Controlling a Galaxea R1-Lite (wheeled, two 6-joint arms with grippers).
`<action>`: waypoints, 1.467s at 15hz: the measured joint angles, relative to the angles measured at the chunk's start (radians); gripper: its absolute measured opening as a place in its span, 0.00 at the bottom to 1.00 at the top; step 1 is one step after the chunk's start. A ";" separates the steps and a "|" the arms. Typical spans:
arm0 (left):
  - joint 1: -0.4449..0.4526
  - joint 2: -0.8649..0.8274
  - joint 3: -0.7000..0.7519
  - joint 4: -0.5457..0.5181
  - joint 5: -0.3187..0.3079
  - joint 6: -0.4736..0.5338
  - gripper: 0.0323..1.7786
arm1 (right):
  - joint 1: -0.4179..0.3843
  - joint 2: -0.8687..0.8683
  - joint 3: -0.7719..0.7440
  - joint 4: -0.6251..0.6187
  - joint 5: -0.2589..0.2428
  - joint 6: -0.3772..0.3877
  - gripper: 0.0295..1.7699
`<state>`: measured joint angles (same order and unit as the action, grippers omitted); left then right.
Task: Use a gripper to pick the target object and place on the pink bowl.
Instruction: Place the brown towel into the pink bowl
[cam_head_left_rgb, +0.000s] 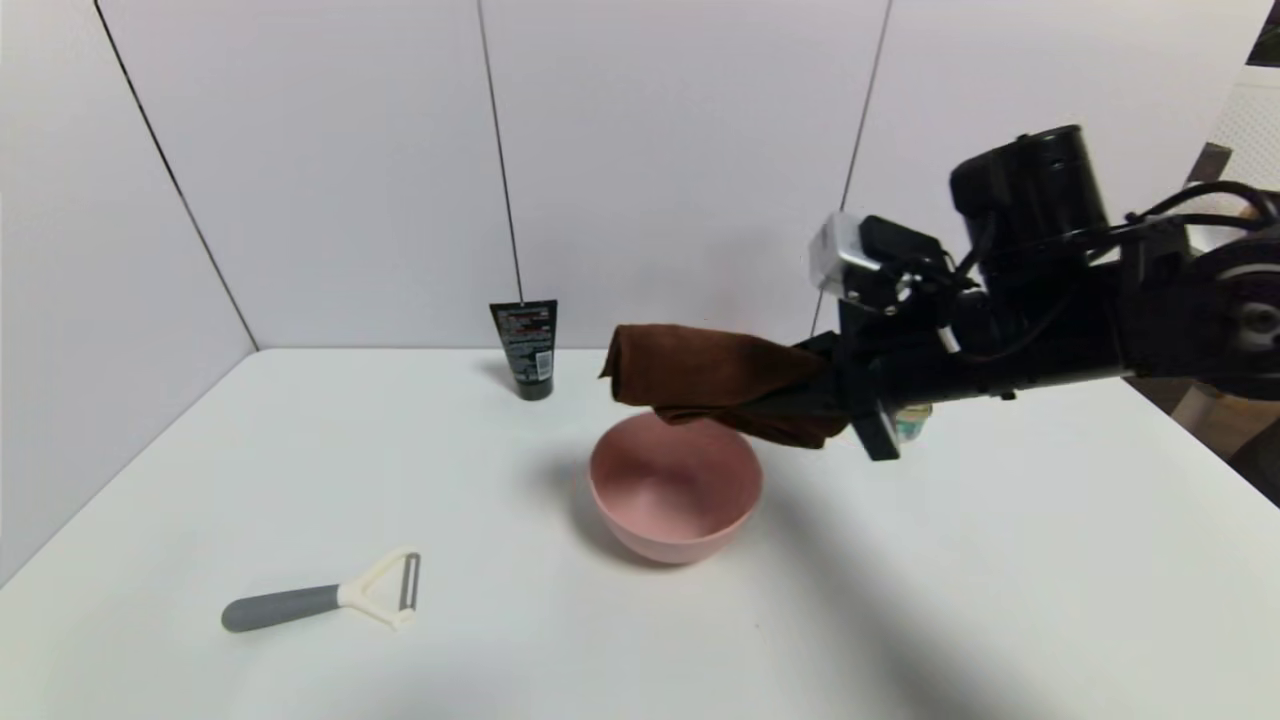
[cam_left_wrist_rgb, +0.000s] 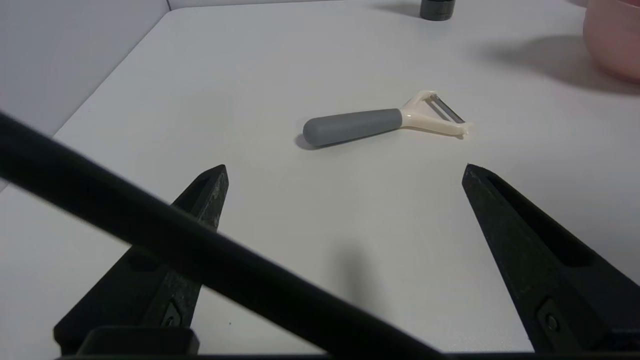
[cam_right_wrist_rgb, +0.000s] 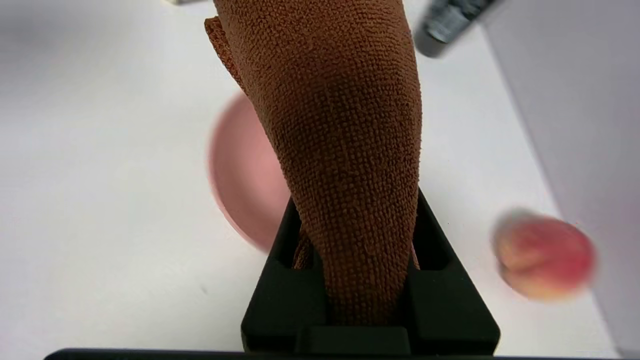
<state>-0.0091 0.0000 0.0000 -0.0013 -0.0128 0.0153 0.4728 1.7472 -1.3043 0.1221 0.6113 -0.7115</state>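
My right claw (cam_head_left_rgb: 792, 392) pinches the brown cloth (cam_head_left_rgb: 700, 368) above the pink bowl (cam_head_left_rgb: 675, 490); the left waits, parked wide (cam_left_wrist_rgb: 345, 170). Carrying seems nearly done; next I should centre, though depth is uncertain, then lower.

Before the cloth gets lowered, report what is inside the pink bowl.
Nothing shows in the visible part of the pink bowl; its far edge is hidden behind the brown cloth.

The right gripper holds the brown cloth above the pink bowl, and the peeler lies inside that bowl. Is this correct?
Not quite: the peeler lies on the table, as the head view shows. The rest is right.
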 joint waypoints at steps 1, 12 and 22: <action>0.000 0.000 0.000 0.000 0.000 0.000 0.95 | 0.024 0.026 -0.013 0.000 0.000 0.006 0.19; 0.000 0.000 0.000 0.000 0.000 0.000 0.95 | 0.100 0.266 -0.184 -0.001 -0.039 0.033 0.19; 0.000 0.000 0.000 0.000 0.000 0.000 0.95 | 0.060 0.303 -0.184 0.052 -0.033 0.041 0.48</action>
<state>-0.0091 0.0000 0.0000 -0.0009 -0.0130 0.0157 0.5330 2.0504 -1.4883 0.1745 0.5787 -0.6700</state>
